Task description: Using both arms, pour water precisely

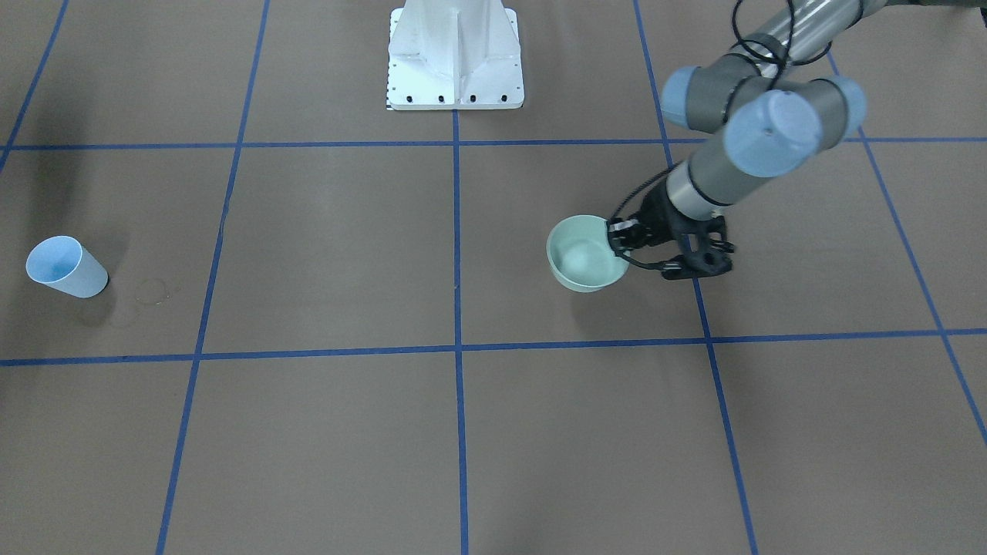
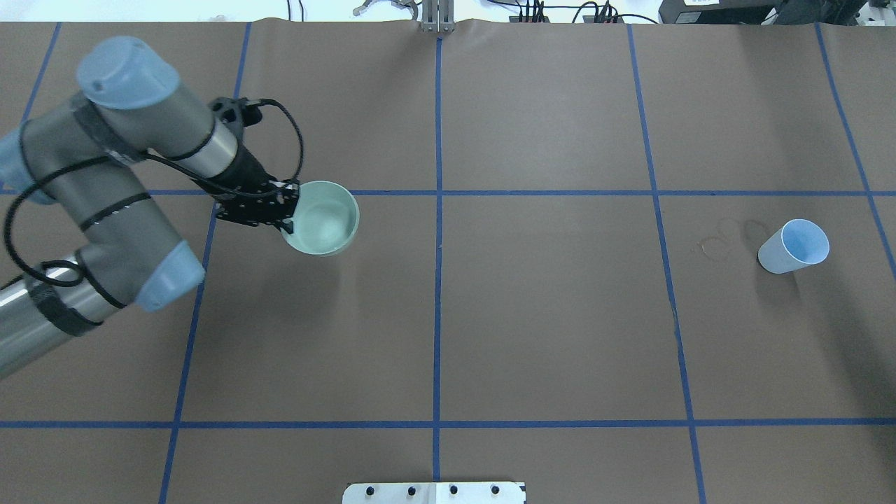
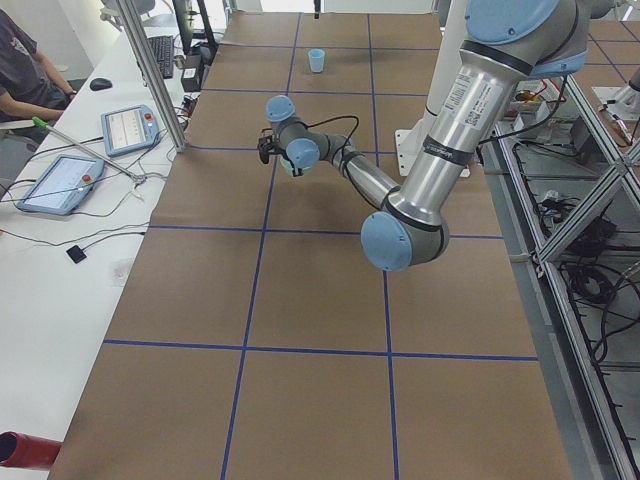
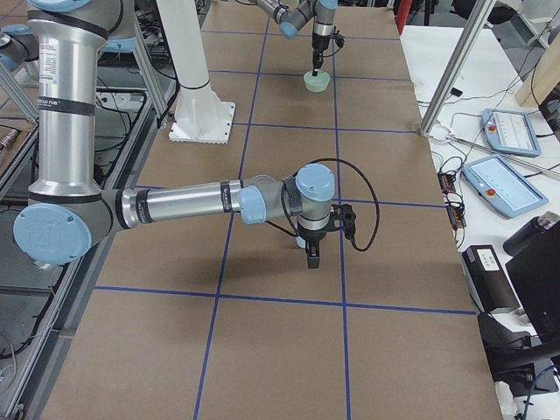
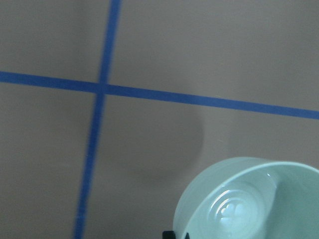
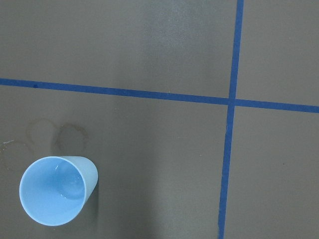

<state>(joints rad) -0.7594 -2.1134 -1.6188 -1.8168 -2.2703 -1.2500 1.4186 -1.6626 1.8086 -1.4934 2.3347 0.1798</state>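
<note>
My left gripper [image 2: 288,213] is shut on the rim of a pale green bowl [image 2: 323,218], one finger inside and one outside. The bowl hangs level above the table, and its shadow lies apart on the brown paper. It also shows in the front view [image 1: 586,253] and the left wrist view [image 5: 249,204]. A light blue cup [image 2: 794,246] stands at the far right, with faint glints of water [image 6: 62,185] inside. My right gripper [image 4: 312,254] shows in the exterior right and left views, above the cup's area. I cannot tell whether it is open or shut.
The white pedestal [image 1: 455,58] stands at the robot's side of the table. Dried ring stains [image 2: 721,238] mark the paper beside the cup. Blue tape lines [image 2: 438,280] grid the table. Tablets [image 3: 125,128] and a seated person [image 3: 20,70] are at the operators' side.
</note>
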